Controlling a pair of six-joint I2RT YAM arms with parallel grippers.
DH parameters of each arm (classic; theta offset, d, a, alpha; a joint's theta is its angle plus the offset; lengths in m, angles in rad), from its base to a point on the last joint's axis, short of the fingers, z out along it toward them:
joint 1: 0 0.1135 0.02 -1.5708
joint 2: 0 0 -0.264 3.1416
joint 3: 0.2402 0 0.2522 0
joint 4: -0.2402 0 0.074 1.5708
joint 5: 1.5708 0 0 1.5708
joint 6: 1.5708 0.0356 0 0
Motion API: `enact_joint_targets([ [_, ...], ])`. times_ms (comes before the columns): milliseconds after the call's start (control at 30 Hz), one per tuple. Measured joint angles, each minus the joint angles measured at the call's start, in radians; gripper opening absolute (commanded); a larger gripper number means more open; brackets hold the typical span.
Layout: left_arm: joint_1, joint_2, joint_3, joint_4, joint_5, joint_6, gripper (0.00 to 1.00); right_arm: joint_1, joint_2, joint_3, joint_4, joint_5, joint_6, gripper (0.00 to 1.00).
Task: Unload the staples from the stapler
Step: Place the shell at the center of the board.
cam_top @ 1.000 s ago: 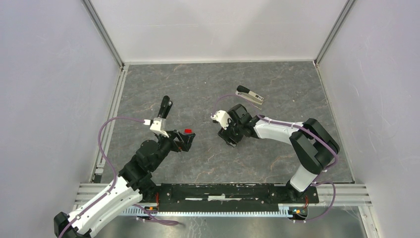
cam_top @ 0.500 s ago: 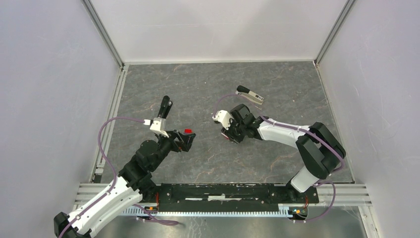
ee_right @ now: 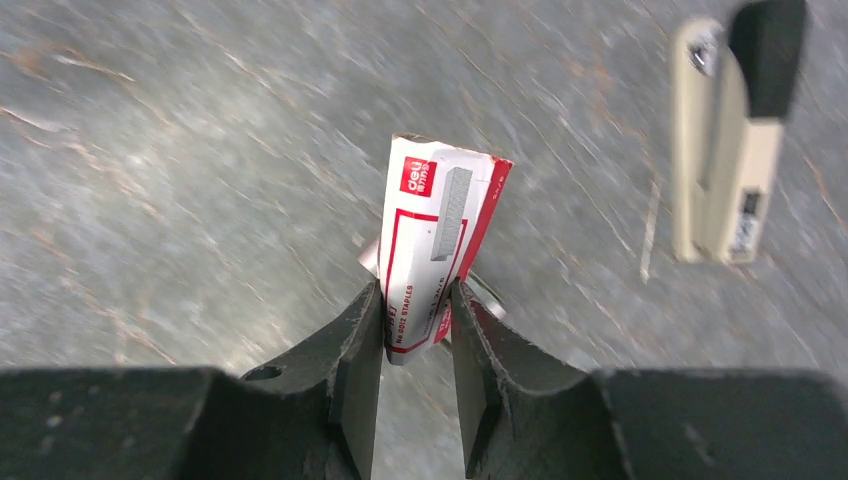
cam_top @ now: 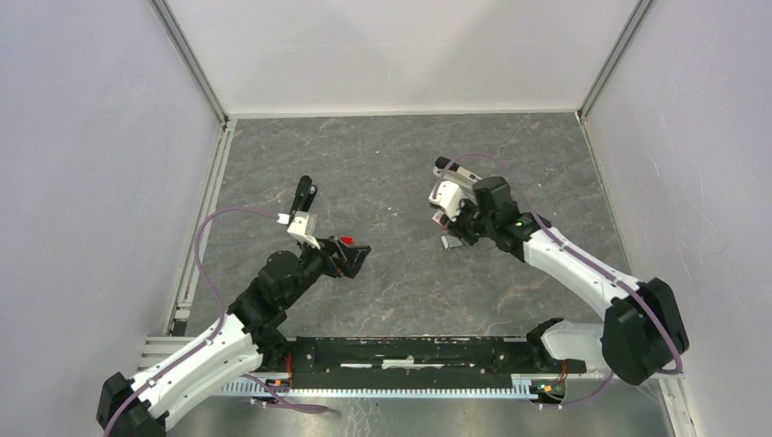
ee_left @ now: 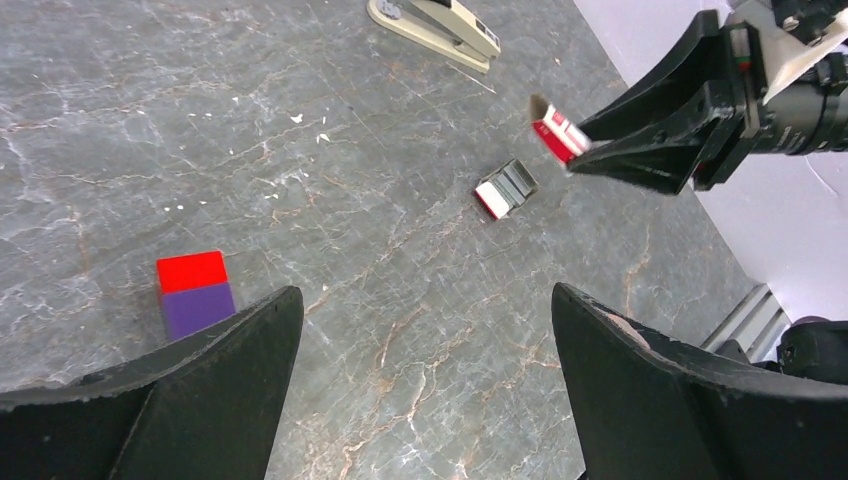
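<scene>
Fingers (ee_right: 362, 340) of the right gripper (ee_right: 415, 325) are pinching the lower end of a red-and-white little box (ee_right: 435, 240) and are holding it upright above the grey table (ee_right: 150, 150). In the right wrist view the stapler (ee_right: 725, 170) is lying on the table in the upper right of the frame, with its black end pointing to the top edge, well apart from the box. A thin single pin (ee_right: 650, 232) is lying just beside the stapler, on its left. In the top view the stapler is showing its black end and part of its pale body, in the upper middle of the frame, just behind the right wrist. The staples (ee_left: 512, 182), a small grey ridged strip with a red-and-white end, are lying flat on the table in the middle of the left wrist view, near the raised box and not touching it. The left gripper (ee_left: 425, 300) is hovering over the table with its fingers spread wide, and it is holding nothing. A red-and-purple block (ee_left: 195, 292) is sitting at the left of this view, near one finger, with its red half toward the top of the frame. In the top view this block is lying just beside the left gripper, left of the centre.
</scene>
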State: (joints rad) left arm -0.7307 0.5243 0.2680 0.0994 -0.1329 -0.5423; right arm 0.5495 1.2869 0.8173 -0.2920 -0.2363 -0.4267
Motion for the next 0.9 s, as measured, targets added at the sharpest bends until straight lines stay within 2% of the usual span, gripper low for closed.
enact_joint_targets([
  [267,0.0,0.166,0.0,0.119,0.061,-0.019,1.0,-0.264,-0.098,-0.108,-0.084,-0.001,-0.218,0.36],
  [500,0.0,0.296,0.019,0.177,0.124,-0.039,1.0,-0.365,-0.088,-0.187,-0.125,0.034,-0.451,0.41],
  [567,0.0,0.323,0.029,0.192,0.142,-0.043,1.0,-0.397,-0.058,-0.187,-0.126,0.039,-0.52,0.53],
  [633,0.0,0.343,0.036,0.206,0.16,-0.046,1.0,-0.423,-0.02,-0.185,-0.131,0.038,-0.579,0.72],
  [667,0.0,0.348,0.037,0.21,0.163,-0.047,1.0,-0.433,-0.001,-0.18,-0.139,0.037,-0.6,0.78],
  [767,0.0,0.352,0.04,0.217,0.171,-0.05,1.0,-0.453,0.064,-0.139,-0.175,0.026,-0.676,0.85],
  [900,0.0,0.352,0.04,0.224,0.173,-0.051,1.0,-0.464,0.097,-0.063,-0.214,-0.015,-0.705,0.86],
])
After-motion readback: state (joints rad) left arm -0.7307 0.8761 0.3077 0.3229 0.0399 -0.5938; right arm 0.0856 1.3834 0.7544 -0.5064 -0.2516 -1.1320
